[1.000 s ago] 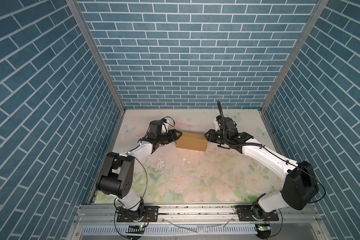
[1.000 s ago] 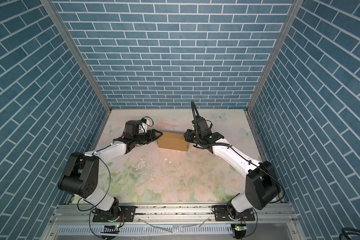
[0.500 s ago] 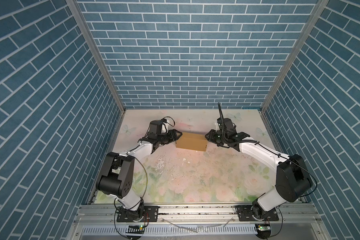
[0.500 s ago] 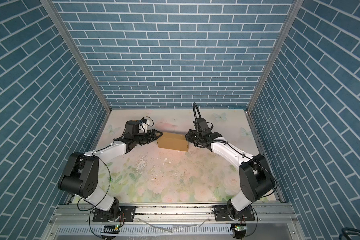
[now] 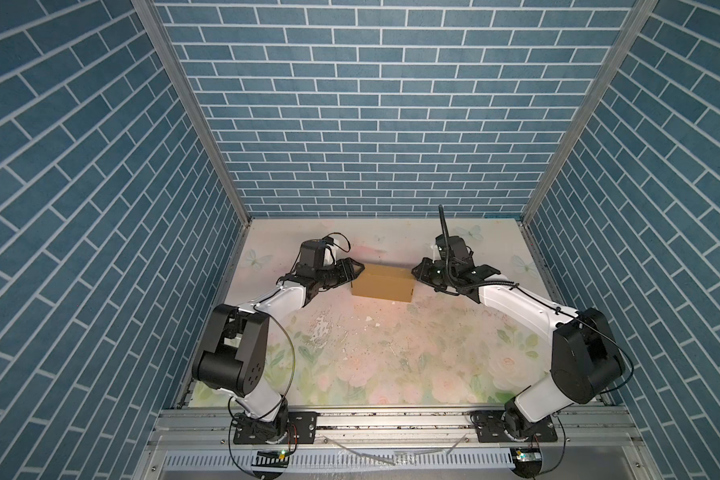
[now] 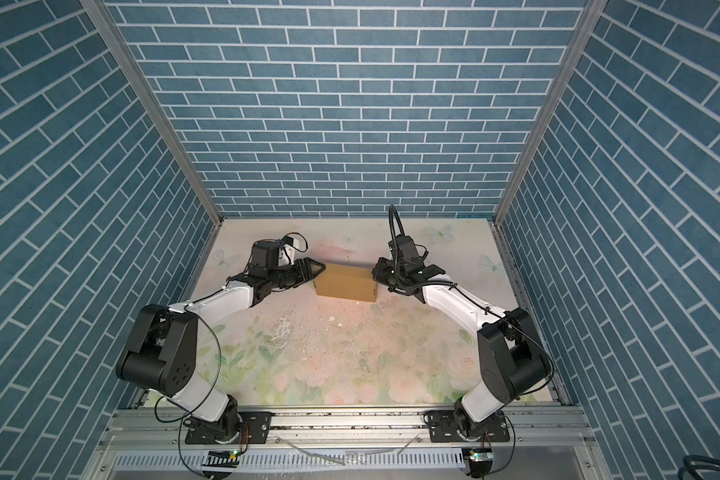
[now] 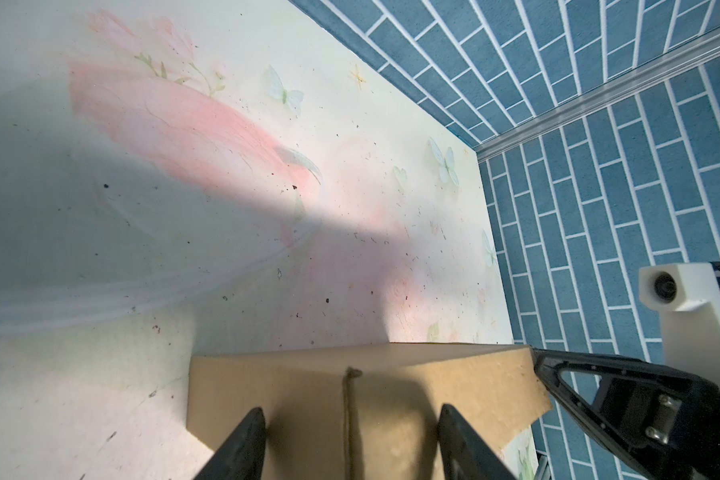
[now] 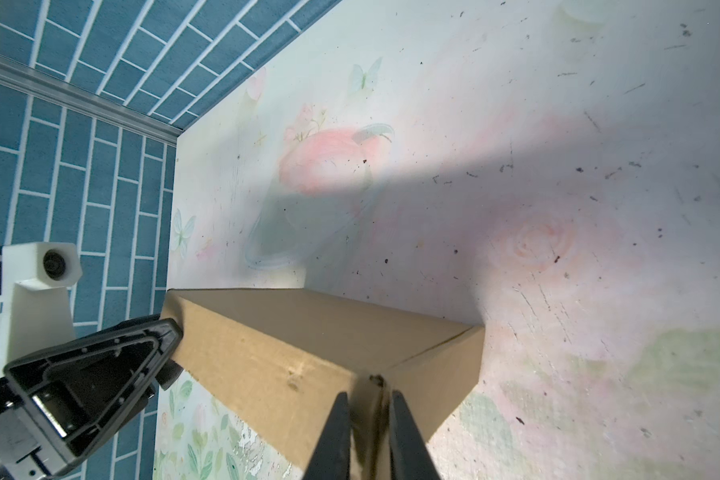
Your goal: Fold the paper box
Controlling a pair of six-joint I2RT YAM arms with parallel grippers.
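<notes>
Recorded, against a second ago, a drawing-in of the right jaws and an inward swing of the right arm at its elbow. Found the paper box on its earlier spot and the left arm as before.

Starting at the 6 o'clock edge of the bench: noted a metal rail carrying both arms. Noted a floral bench surface, scuffed and speckled with debris.

Further in, toward 12 o'clock from bench centre, located the box in both top views. Found it plain brown, closed up and sitting on the bench.

At its 9 o'clock end, found the left jaws standing wide apart, fingertips over the end face, clasping nothing. Could not tell whether they touch the cardboard.

At its 3 o'clock end, found the right jaws drawn nearly together. Saw the box's corner edge pinched between the fingertips.

Beyond, at 12 o'clock, noted the blue brick-pattern wall.
</notes>
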